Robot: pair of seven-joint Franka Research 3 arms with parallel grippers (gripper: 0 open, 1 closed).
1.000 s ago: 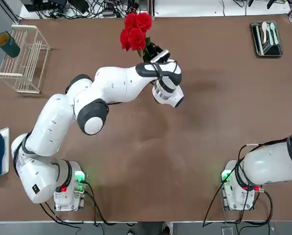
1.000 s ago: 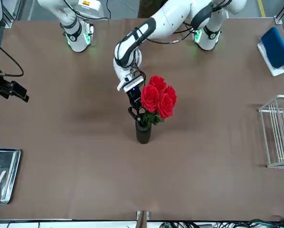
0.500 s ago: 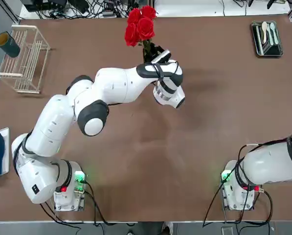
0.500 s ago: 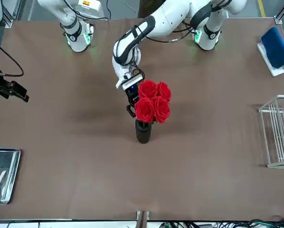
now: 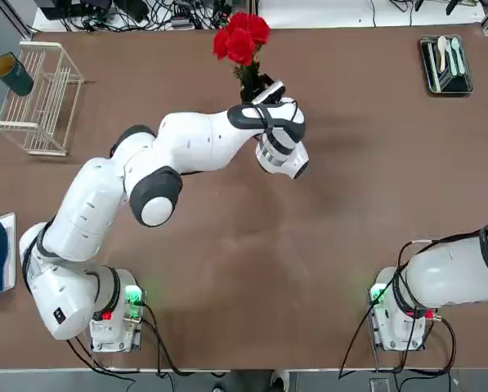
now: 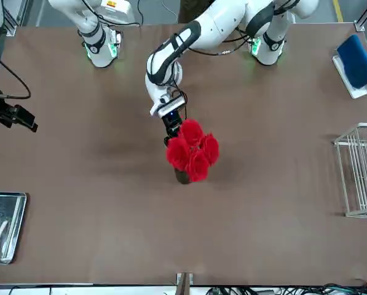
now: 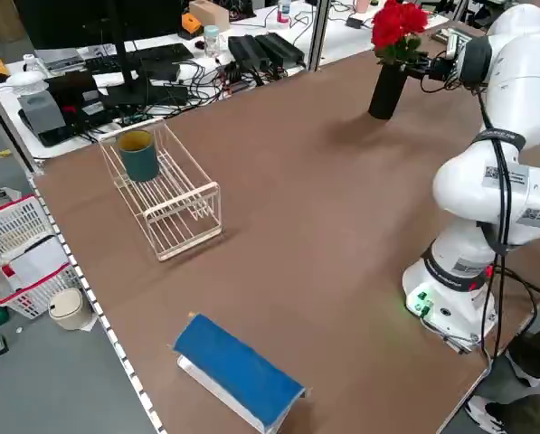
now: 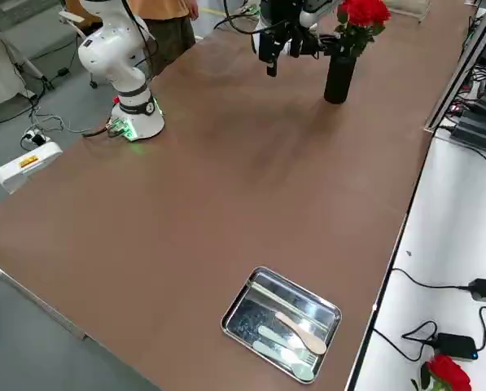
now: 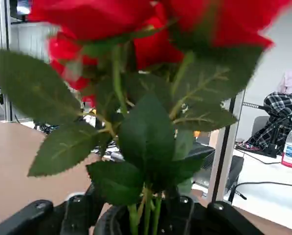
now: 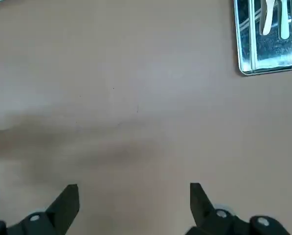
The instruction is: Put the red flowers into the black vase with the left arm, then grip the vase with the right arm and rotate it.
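The red flowers (image 5: 242,37) stand in the black vase (image 7: 385,90) at the far middle of the table, blooms upright above the mouth (image 6: 192,150). Their green stems (image 9: 143,215) run down into the vase. My left gripper (image 6: 172,126) is level with the vase's rim on the near side. Its fingers (image 9: 38,210) stand apart on either side of the stems without touching them. My right gripper (image 10: 131,196) hangs open and bare over the table on the right side, far from the vase.
A wire rack (image 5: 43,98) with a dark green cup (image 5: 13,73) on it sits at the far left. A metal tray (image 5: 446,64) of cutlery lies at the far right. A blue block (image 7: 238,371) rests at the near left edge.
The red flowers have swung from leaning left to standing upright over the vase. The left gripper has barely moved. The right arm has stayed still.
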